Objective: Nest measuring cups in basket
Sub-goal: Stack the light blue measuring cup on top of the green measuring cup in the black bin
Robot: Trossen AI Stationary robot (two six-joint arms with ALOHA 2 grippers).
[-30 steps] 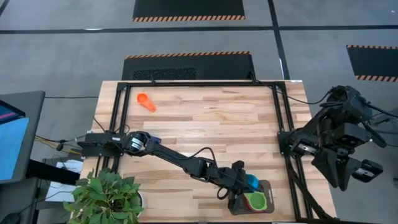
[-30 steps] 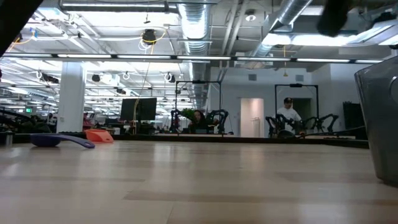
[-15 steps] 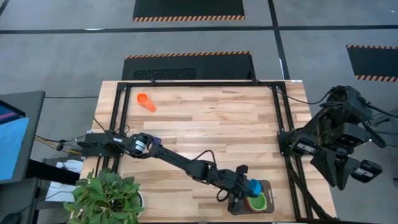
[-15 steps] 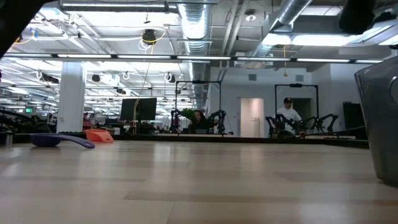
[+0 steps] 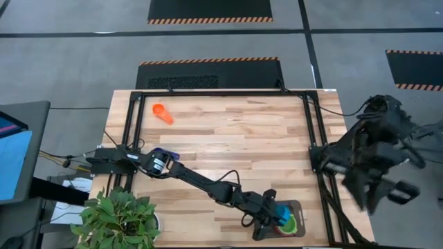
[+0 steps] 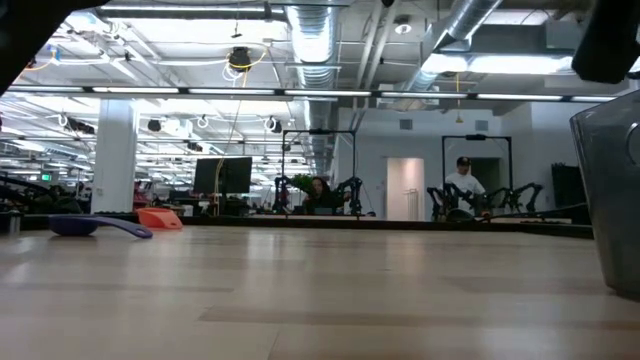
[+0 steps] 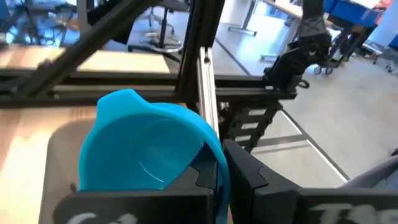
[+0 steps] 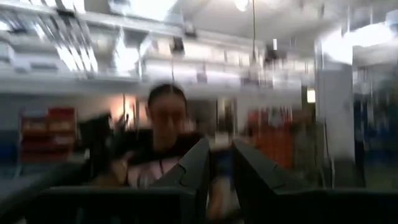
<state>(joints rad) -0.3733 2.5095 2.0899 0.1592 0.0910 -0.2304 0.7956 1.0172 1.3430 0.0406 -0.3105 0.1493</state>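
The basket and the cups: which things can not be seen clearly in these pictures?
- Basket: in the high view the left gripper and its light blue cup cover most of the inside; only the green cup and the rim of a red cup show there.
- Low view: the picture's edge cuts the basket off; its inside is hidden.
- Dark blue cup and orange cup: too small in the low view to tell their sizes.

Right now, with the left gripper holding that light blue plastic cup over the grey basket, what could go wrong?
1. The left gripper, shut on the light blue plastic measuring cup, hangs over the dark grey plastic basket near its edge; a release off-centre could miss the green cup inside.
2. The basket sits at the table's corner; a push might shift it.
3. The orange cup and the dark blue cup lie far off.
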